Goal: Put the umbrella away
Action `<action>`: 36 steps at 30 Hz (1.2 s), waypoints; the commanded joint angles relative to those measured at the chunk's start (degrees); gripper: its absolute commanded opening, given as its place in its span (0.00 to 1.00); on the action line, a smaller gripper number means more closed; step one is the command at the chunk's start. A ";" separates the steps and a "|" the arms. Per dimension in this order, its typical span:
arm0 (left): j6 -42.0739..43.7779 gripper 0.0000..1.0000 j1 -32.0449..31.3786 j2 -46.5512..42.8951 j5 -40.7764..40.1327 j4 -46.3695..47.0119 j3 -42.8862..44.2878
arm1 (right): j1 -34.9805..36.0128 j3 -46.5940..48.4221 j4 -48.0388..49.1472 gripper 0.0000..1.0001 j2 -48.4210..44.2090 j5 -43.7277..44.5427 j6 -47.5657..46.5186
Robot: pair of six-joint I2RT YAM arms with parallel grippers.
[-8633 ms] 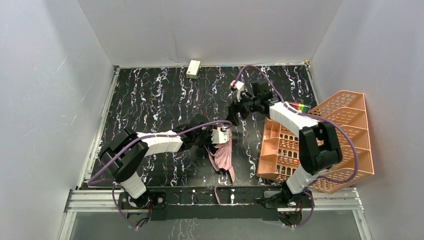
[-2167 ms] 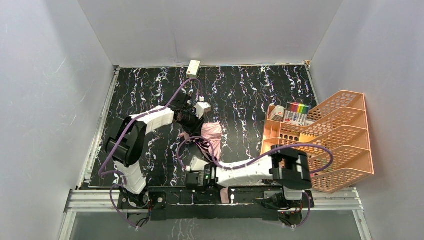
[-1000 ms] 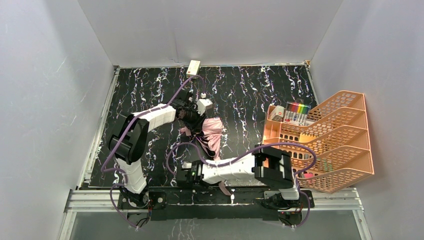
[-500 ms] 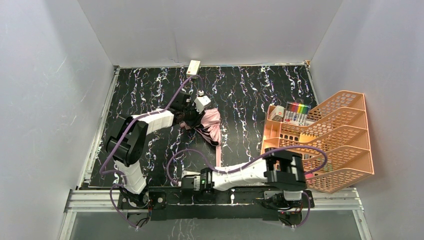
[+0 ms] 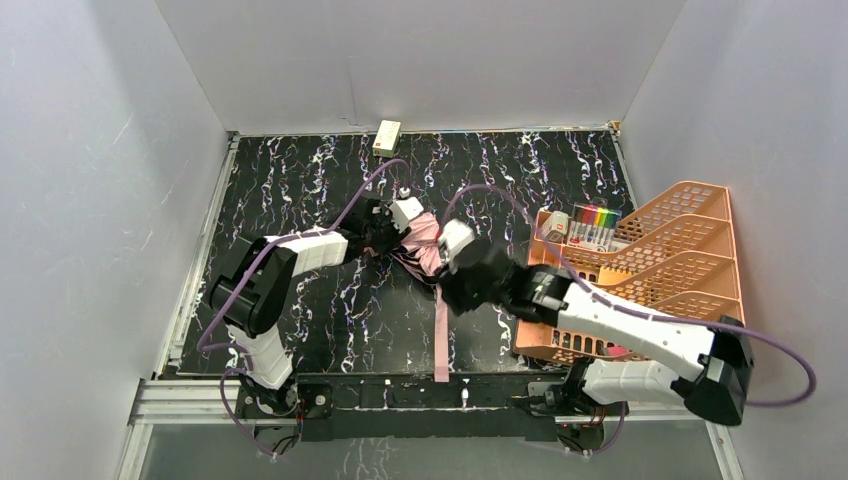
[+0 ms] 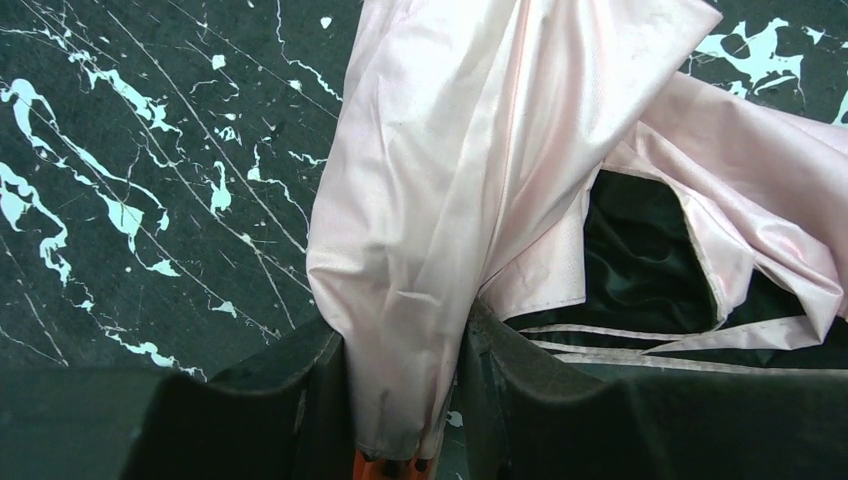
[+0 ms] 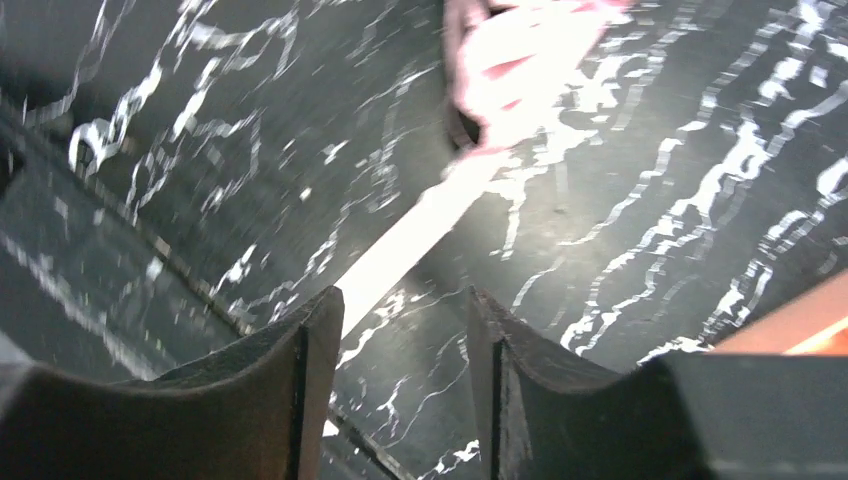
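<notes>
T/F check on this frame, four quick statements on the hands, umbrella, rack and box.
1. The left hand pinches the umbrella by its pink fabric. True.
2. The right hand grips the strap. False: its jaws stand apart with nothing between them, and the strap lies on the table.
3. The umbrella sits inside the orange rack. False: it is on the table, left of the rack.
4. The cream box sits at the table's far edge. True.
</notes>
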 commanded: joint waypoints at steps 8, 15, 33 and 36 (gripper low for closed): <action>7.93 0.00 -2.06 -3.21 -5.21 1.17 -10.02 | -30.70 -0.81 11.80 0.62 2.07 -19.01 -6.11; 13.20 0.00 -6.96 -6.20 -6.89 5.02 -15.11 | -39.55 -1.74 27.04 0.70 10.15 -30.48 -13.46; 17.48 0.00 -15.75 -4.93 -10.64 7.17 -16.65 | -43.82 22.42 14.52 0.87 37.34 -60.54 -43.55; 18.35 0.00 -16.70 -5.00 -11.36 8.17 -17.44 | -43.47 27.04 9.36 0.87 41.11 -62.66 -47.27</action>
